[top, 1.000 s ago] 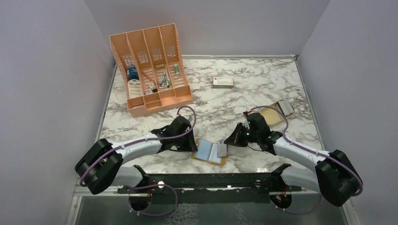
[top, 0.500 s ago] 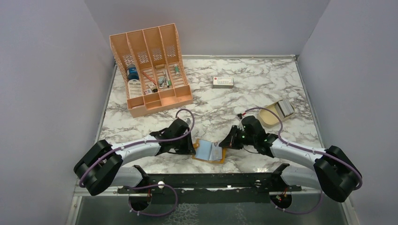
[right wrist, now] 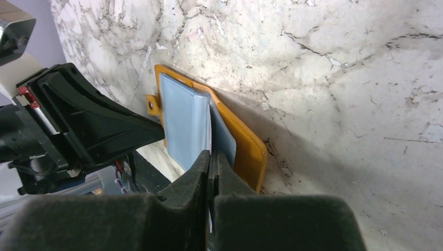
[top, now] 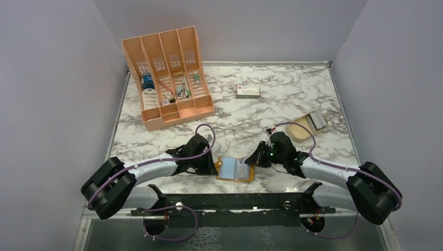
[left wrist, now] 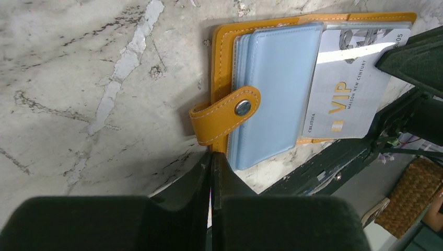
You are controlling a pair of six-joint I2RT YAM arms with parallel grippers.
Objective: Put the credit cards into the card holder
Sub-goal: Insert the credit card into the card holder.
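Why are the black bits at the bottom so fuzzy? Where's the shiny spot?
Left wrist view: the left claw is fuzzy, too near the lens; a glare stripe crosses the card. Right wrist view: the right claw blurs too; the card holder throws a dark shadow on the marble.

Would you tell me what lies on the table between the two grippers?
The open card holder, a silver credit card partly in it, lies between the left gripper and right gripper; the top view shows it.

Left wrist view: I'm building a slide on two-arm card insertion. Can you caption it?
Left gripper pinches the open card holder by its edge while a silver VIP credit card lies partly tucked under its blue sleeves.
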